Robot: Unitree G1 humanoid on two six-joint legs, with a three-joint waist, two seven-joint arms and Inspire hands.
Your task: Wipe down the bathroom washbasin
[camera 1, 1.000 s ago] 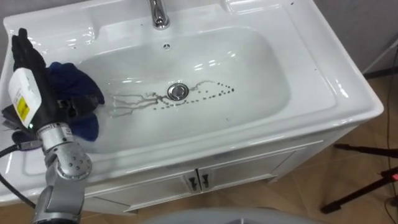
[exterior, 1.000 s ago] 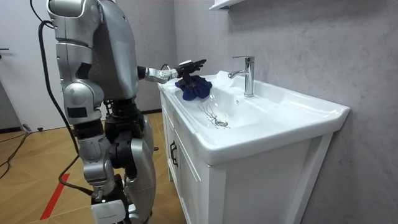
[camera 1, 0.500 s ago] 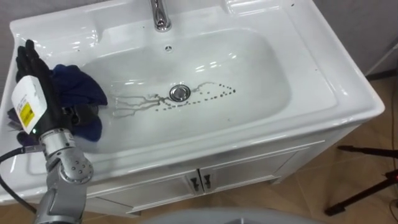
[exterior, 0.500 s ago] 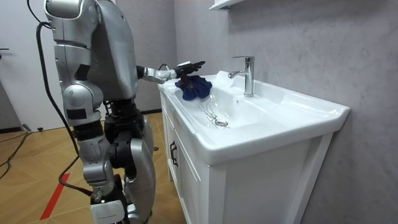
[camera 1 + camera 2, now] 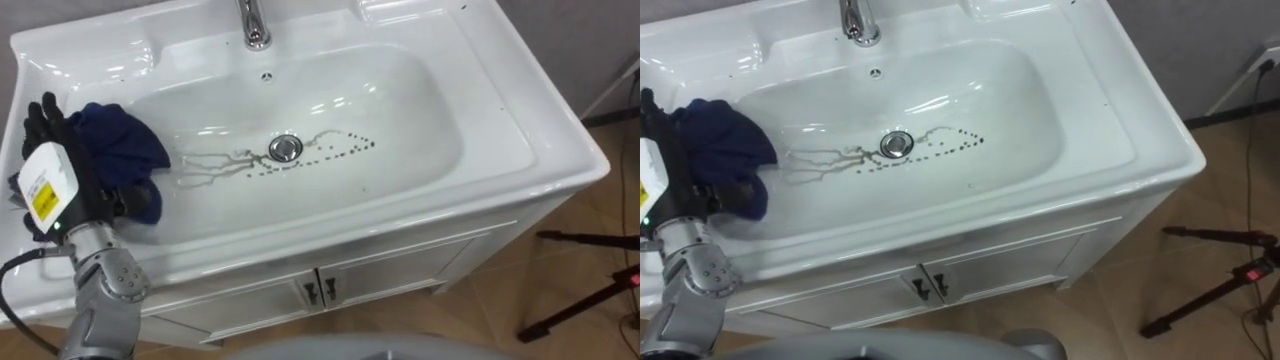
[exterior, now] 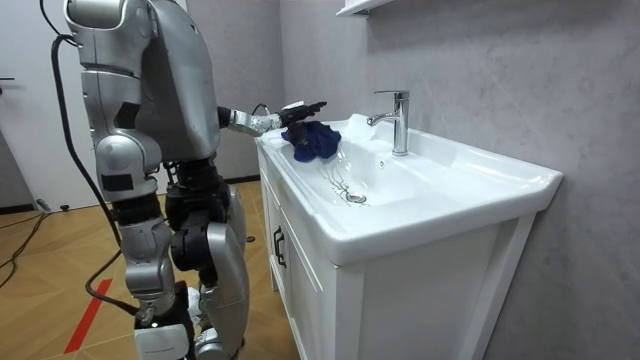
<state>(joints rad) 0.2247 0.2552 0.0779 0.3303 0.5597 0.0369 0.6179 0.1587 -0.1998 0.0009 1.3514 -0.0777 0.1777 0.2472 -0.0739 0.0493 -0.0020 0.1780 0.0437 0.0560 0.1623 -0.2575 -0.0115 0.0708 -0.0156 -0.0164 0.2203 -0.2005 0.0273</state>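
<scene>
Left eye view: dark-streaked white basin (image 5: 425, 120), straight-fingered left hand (image 5: 55, 172) flat on crumpled blue cloth (image 5: 125, 145).

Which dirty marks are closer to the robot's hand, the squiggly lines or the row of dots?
The squiggly lines: they run left from the drain toward the left hand and the blue cloth. The dots trail off on the drain's right side.
</scene>
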